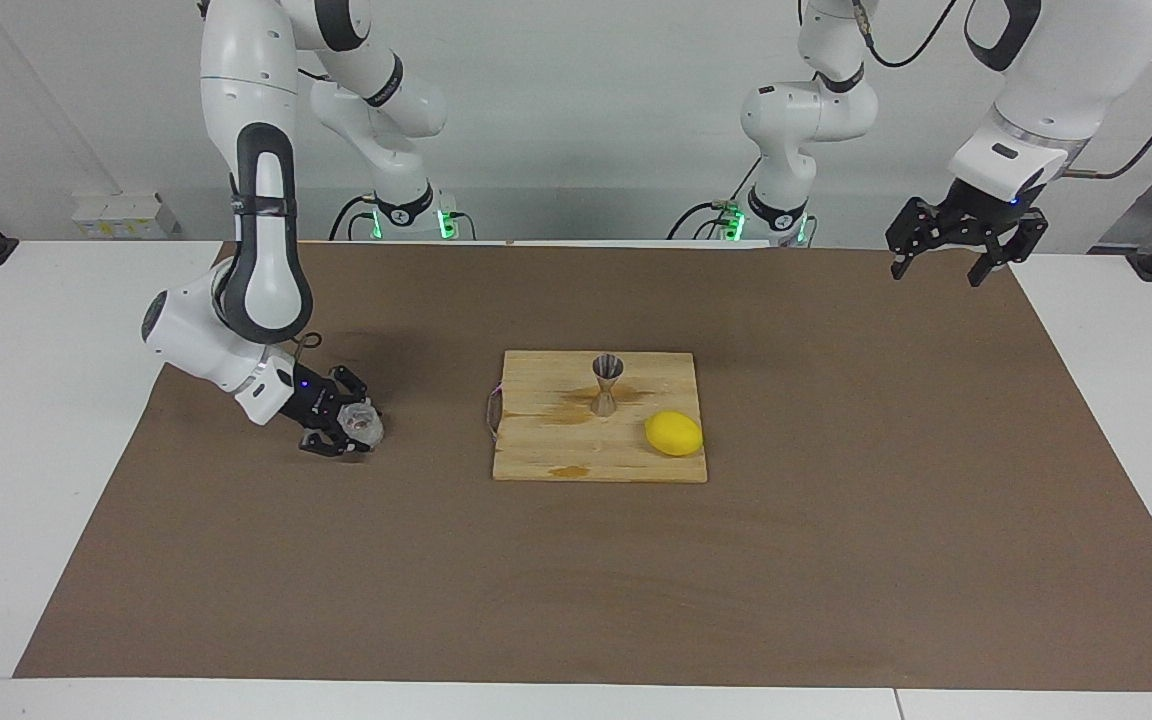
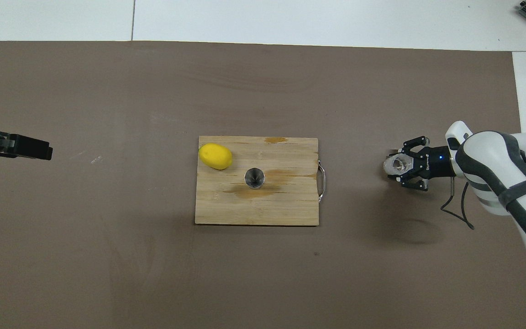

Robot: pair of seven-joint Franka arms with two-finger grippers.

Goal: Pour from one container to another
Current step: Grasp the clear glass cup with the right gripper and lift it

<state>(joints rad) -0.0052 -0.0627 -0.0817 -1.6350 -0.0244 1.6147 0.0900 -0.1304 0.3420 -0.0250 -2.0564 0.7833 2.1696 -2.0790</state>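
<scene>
The clear ribbed glass cup (image 1: 366,426) stands on the brown mat toward the right arm's end of the table; it also shows in the overhead view (image 2: 397,165). My right gripper (image 1: 348,424) is low at the mat and shut on the cup from the side, as the overhead view (image 2: 403,165) also shows. The silvery hourglass jigger (image 1: 607,384) stands upright on the wooden board (image 1: 546,455), seen from above as a round mouth (image 2: 254,177). My left gripper (image 1: 939,270) is open and empty, raised over the mat's edge at the left arm's end (image 2: 44,152).
A yellow lemon (image 1: 674,433) lies on the board (image 2: 263,212) beside the jigger, toward the left arm's end (image 2: 215,156). The board has a metal handle (image 2: 321,178) on the side toward the cup and wet stains around the jigger.
</scene>
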